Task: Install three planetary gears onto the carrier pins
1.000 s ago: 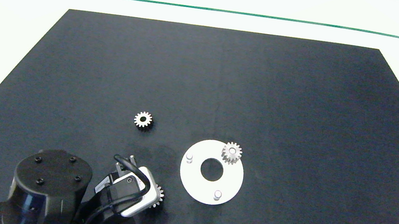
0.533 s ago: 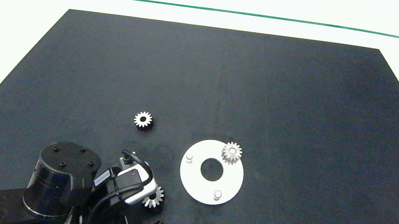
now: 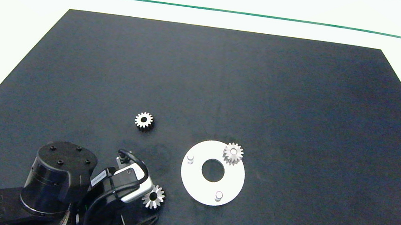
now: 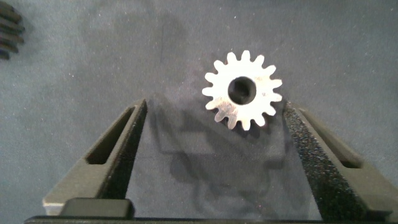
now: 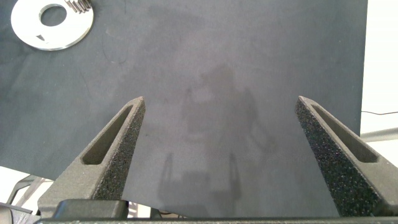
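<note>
Gear (image 4: 243, 91) between wide-open left pincer (image 4: 211, 155)

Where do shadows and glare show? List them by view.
Head view: white disc is glaringly bright against the dark mat. Left wrist view: gear casts a soft shadow between the open left gripper fingers. Right wrist view: the open right gripper throws a faint shadow on the mat.

Small silvery toothed metal gear (image 4: 242, 90) lies flat between the left gripper's (image 4: 214, 134) spread grey fingers, nearer one pad; bare dark mat (image 3: 301, 122) all around.
</note>
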